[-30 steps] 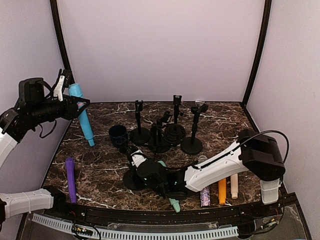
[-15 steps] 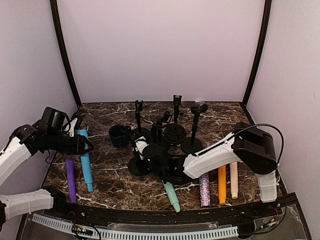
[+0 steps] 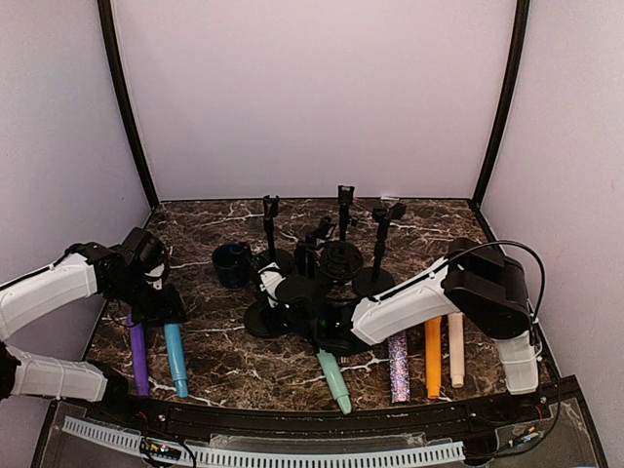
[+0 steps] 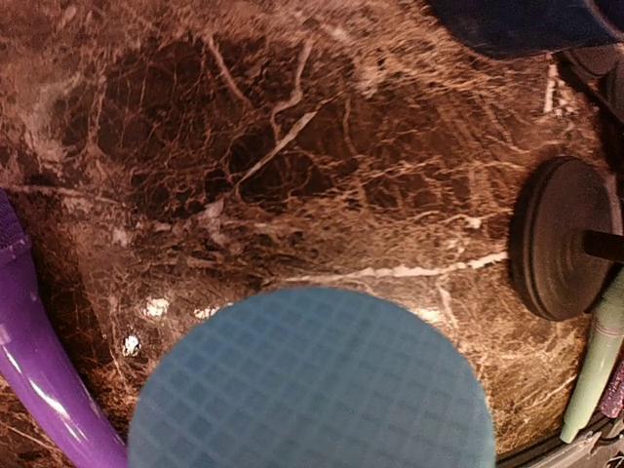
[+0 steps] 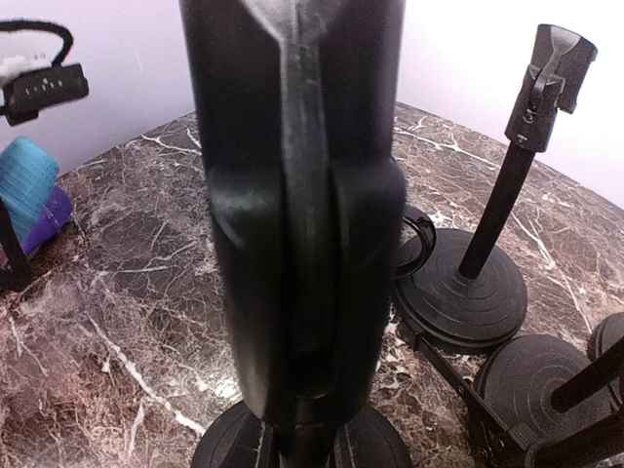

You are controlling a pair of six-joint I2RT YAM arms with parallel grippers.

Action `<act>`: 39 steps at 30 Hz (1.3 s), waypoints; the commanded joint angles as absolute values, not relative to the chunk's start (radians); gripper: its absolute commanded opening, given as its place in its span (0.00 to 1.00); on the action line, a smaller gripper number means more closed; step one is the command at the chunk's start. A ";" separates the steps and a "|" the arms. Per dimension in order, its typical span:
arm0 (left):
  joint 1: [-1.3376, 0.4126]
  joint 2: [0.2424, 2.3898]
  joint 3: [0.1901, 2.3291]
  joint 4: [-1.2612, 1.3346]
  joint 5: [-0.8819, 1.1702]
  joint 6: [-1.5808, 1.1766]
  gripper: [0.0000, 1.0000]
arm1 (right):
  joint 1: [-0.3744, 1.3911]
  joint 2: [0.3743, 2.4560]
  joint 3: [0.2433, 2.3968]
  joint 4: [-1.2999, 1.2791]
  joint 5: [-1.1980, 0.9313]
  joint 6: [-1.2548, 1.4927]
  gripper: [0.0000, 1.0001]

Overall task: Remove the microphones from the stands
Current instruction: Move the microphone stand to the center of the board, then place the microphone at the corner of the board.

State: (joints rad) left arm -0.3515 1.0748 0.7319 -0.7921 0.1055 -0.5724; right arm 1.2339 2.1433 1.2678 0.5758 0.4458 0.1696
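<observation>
The blue microphone (image 3: 176,357) is off its stand and lies low at the front left, parallel to a purple microphone (image 3: 136,353). My left gripper (image 3: 166,310) is shut on its upper end. In the left wrist view its mesh head (image 4: 312,385) fills the bottom and hides the fingers. My right gripper (image 3: 280,291) is shut on the post of the black stand (image 3: 261,320) in the middle of the table. The right wrist view shows those fingers (image 5: 304,390) closed together over the stand's round base (image 5: 229,447).
A mint microphone (image 3: 334,380) lies at the front centre. Glitter (image 3: 399,366), orange (image 3: 433,357) and cream (image 3: 455,351) microphones lie at the front right. Several black stands (image 3: 343,255) and a dark cup (image 3: 232,261) stand at the back.
My left arm has swung down from high by the left wall and brought the blue microphone to the table beside the purple one. The right arm still holds the stand, shifted slightly back.
</observation>
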 commanded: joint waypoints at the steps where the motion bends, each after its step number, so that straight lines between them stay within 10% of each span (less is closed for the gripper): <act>1: -0.347 1.143 0.696 -0.773 0.054 -0.686 0.00 | 1.230 2.151 1.292 0.658 0.408 0.194 0.02; 13: -0.347 1.225 0.599 -0.695 0.026 -0.747 0.18 | 1.233 2.089 1.239 0.628 0.312 0.187 0.49; 28: -0.347 1.280 0.614 -0.697 -0.036 -0.747 0.74 | 1.265 1.955 1.146 0.601 0.251 0.153 0.81; 39: -0.347 1.056 0.711 -0.757 -0.213 -0.718 0.78 | 1.271 1.755 1.053 0.537 0.122 0.174 0.92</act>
